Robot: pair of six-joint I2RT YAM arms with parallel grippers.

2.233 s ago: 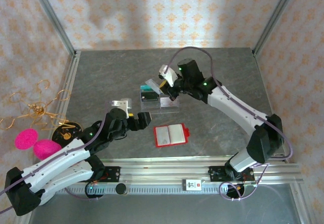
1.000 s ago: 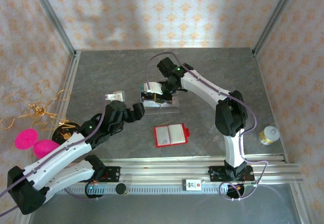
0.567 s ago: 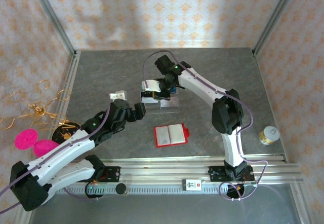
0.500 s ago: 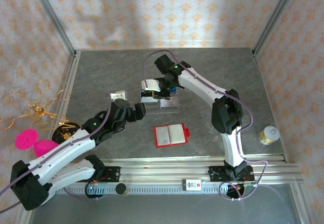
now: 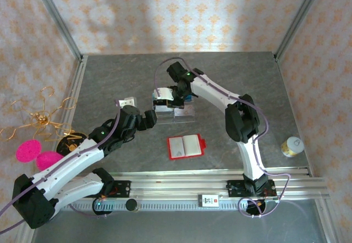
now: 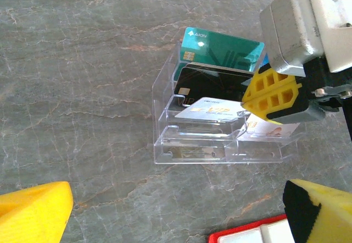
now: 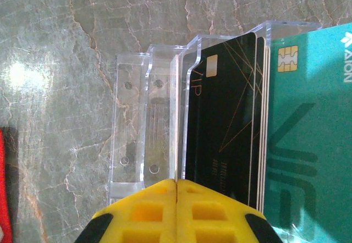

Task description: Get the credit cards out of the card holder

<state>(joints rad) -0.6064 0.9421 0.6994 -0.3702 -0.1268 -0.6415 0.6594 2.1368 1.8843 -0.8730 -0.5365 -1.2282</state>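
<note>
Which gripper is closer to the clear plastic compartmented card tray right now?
Right. The right gripper, shut, hangs directly over the clear plastic compartmented tray. The left gripper, open, sits off the tray's near-left side, not touching it.

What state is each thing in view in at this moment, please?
card holder, lying open, pale pockets up.
clear tray, upright on the table, cards standing in its tiers.
teal card, standing in the rear tier.
black card, standing just before the teal one.
left hand, open.
right hand, shut, at the tray.
</note>
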